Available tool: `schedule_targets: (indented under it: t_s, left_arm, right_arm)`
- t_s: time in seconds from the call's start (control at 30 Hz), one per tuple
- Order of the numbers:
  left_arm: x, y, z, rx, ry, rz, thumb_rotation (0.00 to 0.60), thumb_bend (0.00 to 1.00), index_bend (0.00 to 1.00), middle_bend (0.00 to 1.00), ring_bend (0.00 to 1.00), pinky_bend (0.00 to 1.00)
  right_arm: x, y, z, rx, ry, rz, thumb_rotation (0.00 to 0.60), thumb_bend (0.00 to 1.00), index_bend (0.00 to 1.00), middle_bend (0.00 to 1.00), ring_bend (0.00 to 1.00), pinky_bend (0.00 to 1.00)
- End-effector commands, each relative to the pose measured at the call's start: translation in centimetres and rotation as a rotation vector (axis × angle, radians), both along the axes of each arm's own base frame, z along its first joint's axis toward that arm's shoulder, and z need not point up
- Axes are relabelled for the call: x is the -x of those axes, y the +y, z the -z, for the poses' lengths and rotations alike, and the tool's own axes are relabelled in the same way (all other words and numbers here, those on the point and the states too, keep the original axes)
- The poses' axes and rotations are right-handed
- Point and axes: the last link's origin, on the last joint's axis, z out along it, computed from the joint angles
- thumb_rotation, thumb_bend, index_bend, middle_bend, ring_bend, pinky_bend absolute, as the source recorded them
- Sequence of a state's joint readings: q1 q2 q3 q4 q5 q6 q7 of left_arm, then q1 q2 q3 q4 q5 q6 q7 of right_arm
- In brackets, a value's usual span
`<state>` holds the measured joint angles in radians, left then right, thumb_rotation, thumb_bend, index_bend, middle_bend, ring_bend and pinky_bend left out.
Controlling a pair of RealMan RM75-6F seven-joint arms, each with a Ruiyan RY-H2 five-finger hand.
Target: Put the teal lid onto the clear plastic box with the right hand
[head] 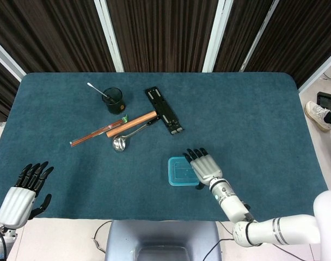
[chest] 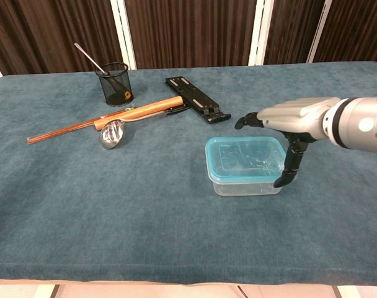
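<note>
Glossy clear plastic box, matt cloth table
</note>
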<state>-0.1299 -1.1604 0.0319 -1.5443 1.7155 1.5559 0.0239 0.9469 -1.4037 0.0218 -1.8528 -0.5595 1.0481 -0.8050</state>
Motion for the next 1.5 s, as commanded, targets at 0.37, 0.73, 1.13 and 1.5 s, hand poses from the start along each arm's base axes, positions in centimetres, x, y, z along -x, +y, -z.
schedule_targets:
  t_s: [0.37,0.73,1.13,1.5]
  left_arm:
    - [-0.1,0.1,0.2,0.006,0.004,0.000,0.600,0.44,0.00,0.00,0.00,0.06]
    - [0.0,0.1,0.2,0.007,0.004,-0.003,0.600,0.44,0.00,0.00,0.00,0.06]
    - [0.1,0.1,0.1,0.009,-0.001,-0.004,0.600,0.44,0.00,0.00,0.00,0.06]
    - [0.1,0.0,0.0,0.006,-0.003,-0.003,0.600,0.44,0.00,0.00,0.00,0.06]
  right_arm:
    - [-1.5,0.1,-2.2,0.007,-0.095,-0.056,0.600,0.18,0.23,0.08,0.04,0.09]
    - [-2.9,-0.6,-0.6,0.024,-0.074,-0.100,0.600,0.18,0.44,0.08,0.04,0.08]
    - [-4.8,-1.3,1.8,0.056,-0.003,-0.121,0.600,0.18,0.45,0.08,0.04,0.08]
    - [-4.5,-1.3,2.1,0.045,0.025,-0.105,0.600,0.18,0.42,0.08,0.04,0.08]
